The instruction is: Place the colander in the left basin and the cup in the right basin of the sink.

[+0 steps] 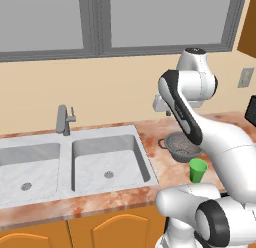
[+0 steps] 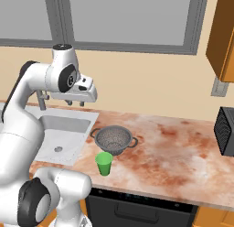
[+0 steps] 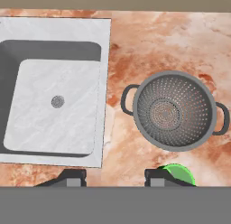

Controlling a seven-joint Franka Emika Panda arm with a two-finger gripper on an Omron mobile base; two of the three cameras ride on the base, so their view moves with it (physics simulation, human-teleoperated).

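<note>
The cup (image 2: 104, 163) stands upright on the reddish marbled counter (image 2: 173, 148), close to its front edge. It is bright green and has no handle. In the hand view its rim (image 3: 178, 173) shows at the bottom, partly behind one finger tip.

Just behind the cup stands the colander (image 2: 114, 139), also upright on the counter. It is a dark grey bowl full of small holes, with a loop handle on each side of the rim. The cup and the colander are very near each other, but I cannot tell if they touch. Both are to the right of the sink (image 1: 70, 137), on the counter and not in a basin.

The gripper (image 2: 75, 102) hangs in the air above the counter, over the strip between the right basin (image 3: 52, 105) and the colander. Its fingers point down. They stand apart, with a clear gap between the two tips, and nothing is between them.

The right basin is next to the colander, and the left basin (image 1: 27, 169) lies beyond it. Each shows a round drain on a pale marbled floor. The grey faucet (image 1: 64, 119) rises at the back edge between them. Behind it is a beige wall with a window (image 1: 115, 22).
</note>
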